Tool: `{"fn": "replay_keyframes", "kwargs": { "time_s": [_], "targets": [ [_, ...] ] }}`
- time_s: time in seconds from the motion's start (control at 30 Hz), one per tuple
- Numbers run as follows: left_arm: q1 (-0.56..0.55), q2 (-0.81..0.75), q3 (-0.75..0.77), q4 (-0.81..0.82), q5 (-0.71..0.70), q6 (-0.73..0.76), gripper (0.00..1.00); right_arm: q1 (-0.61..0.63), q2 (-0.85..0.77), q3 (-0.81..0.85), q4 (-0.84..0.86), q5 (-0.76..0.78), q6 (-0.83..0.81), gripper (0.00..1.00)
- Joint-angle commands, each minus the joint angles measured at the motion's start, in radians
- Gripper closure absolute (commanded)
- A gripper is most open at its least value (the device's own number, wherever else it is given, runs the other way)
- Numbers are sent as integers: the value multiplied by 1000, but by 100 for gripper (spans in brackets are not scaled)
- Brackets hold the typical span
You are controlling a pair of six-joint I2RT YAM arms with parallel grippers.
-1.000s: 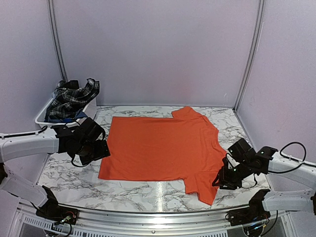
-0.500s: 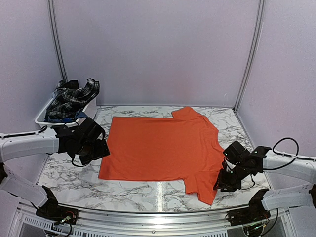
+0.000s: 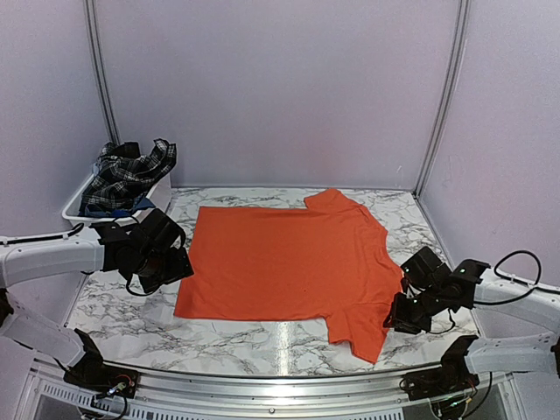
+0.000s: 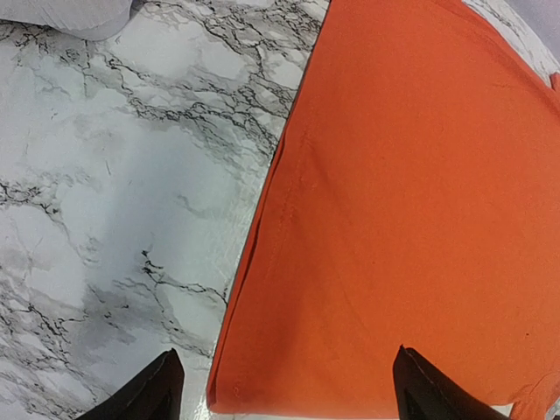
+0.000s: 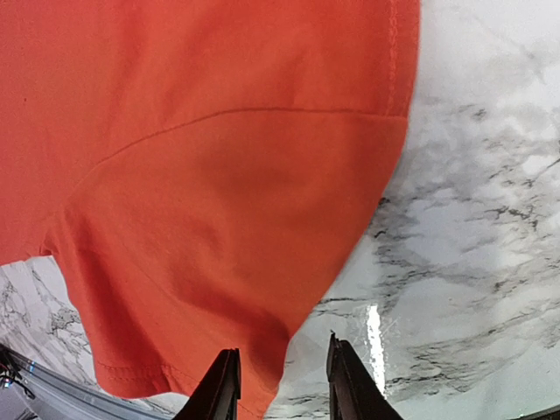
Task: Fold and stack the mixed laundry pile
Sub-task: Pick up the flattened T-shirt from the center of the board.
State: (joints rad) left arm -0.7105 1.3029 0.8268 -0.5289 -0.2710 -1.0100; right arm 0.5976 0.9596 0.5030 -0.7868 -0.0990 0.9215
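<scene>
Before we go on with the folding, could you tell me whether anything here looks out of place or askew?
Nothing is damaged or spilled. The orange T-shirt lies flat but slightly askew on the marble table, one sleeve pointing toward the front edge. The plaid garment is heaped in the white bin, hanging over its rim.

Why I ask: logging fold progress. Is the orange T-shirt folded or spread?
Spread: the orange T-shirt lies flat on the table, both sleeves out.
</scene>
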Motion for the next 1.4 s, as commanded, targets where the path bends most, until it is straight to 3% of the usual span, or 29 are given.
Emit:
{"fn": "replay_keyframes", "kwargs": {
  "time_s": [0.0, 0.57, 0.67, 0.77, 0.87, 1.13, 1.37],
  "targets": [
    [6, 11, -2, -23, -8, 10, 14, 9, -2, 24, -24, 64, 39, 69],
    [8, 11, -43, -27, -11, 3, 14, 29, 239, 9, 84, 155, -42, 78],
    [9, 15, -49, -39, -10, -3, 14, 30, 251, 10, 74, 167, -60, 84],
    [9, 22, -52, -50, -3, -7, 14, 29, 251, -4, 89, 135, -65, 99],
    [11, 11, -67, -60, 19, -15, 15, 30, 225, 25, 70, 112, -63, 100],
    [11, -103, -205, -62, 81, -113, 35, 28, 137, 90, 8, 110, -54, 100],
    [8, -39, -201, -13, 109, -74, 48, 29, 123, 73, 14, 110, -60, 100]
  ]
}}
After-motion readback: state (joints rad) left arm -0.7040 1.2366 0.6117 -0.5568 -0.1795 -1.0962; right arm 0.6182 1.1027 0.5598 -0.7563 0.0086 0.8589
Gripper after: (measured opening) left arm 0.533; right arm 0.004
